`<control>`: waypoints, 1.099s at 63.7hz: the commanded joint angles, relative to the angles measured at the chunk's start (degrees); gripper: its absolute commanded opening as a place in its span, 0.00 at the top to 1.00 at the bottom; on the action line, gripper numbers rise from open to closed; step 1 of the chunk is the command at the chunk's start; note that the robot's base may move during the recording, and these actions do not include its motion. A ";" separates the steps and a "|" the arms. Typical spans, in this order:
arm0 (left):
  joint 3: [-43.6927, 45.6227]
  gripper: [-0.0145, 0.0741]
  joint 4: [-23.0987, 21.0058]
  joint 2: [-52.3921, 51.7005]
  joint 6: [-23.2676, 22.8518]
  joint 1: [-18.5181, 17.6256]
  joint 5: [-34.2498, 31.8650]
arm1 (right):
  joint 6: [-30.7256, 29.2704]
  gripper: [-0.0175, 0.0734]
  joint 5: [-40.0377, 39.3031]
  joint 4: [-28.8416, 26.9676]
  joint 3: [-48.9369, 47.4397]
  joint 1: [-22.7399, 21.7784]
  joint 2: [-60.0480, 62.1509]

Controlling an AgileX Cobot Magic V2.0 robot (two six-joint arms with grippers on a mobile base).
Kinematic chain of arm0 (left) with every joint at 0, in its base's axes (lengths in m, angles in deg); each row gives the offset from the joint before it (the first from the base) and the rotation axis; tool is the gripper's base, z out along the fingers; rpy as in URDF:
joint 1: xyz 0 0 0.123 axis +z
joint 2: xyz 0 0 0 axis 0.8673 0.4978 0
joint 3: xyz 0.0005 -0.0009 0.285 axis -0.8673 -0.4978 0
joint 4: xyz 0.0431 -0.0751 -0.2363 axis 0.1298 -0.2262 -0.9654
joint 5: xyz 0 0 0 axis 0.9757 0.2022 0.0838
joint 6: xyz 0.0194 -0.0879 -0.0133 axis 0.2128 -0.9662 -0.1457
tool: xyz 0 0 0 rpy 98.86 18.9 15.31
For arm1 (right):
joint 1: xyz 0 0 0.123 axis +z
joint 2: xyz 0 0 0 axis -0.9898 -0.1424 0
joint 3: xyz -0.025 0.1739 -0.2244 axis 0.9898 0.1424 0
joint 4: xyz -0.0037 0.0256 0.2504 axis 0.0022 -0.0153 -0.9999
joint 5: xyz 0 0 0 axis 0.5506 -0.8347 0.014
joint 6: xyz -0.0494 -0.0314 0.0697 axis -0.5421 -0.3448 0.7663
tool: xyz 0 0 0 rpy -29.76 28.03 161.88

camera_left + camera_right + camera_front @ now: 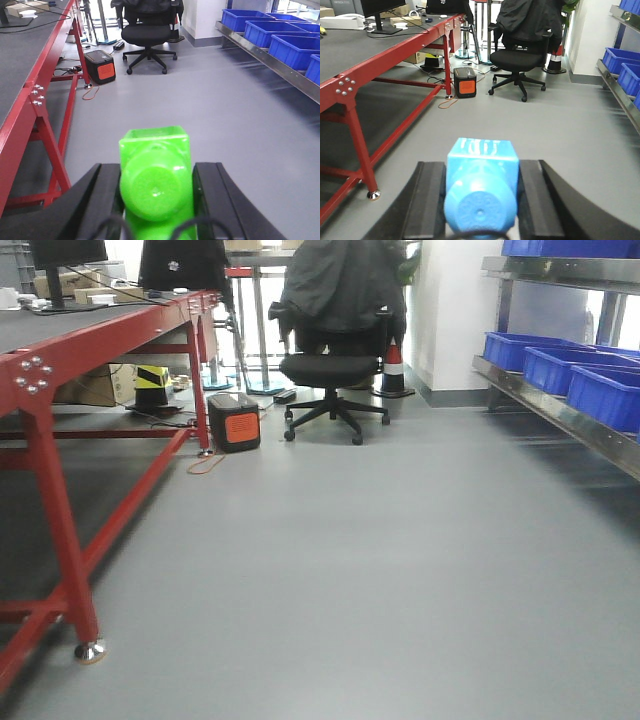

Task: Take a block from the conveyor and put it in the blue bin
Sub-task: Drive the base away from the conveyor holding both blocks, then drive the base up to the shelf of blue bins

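Observation:
In the right wrist view the bright blue block (481, 180) sits between the black fingers (427, 195) of my right gripper (481, 167), which is shut on it, knob toward the camera. My left gripper (156, 170) is shut on a green block (156, 180) of the same shape. Both are held above grey floor. The conveyor (60, 328), a dark belt on a red bolted frame, runs along the left, as the wrist views also show (20, 65) (350, 55). Blue bins (555, 365) (295, 47) (627, 75) line a metal shelf on the right. Neither gripper shows in the exterior view.
A black office chair (330, 370) draped with a jacket stands ahead, a black-and-orange box (235, 422) on the floor to its left, a traffic cone (393, 365) to its right. A monitor (65, 255) and boxes sit on the conveyor's far end. Its red leg (60, 530) stands near left.

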 commanded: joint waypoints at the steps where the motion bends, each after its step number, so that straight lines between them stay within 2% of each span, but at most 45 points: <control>1: -0.12 0.96 -0.03 -0.38 -0.39 -0.41 -1.22 | -0.15 0.98 -1.28 0.65 0.08 0.11 0.27; 70: -0.12 0.96 -0.03 -0.38 -0.39 -0.41 -1.22 | -0.15 0.98 -1.28 0.65 0.08 0.11 0.27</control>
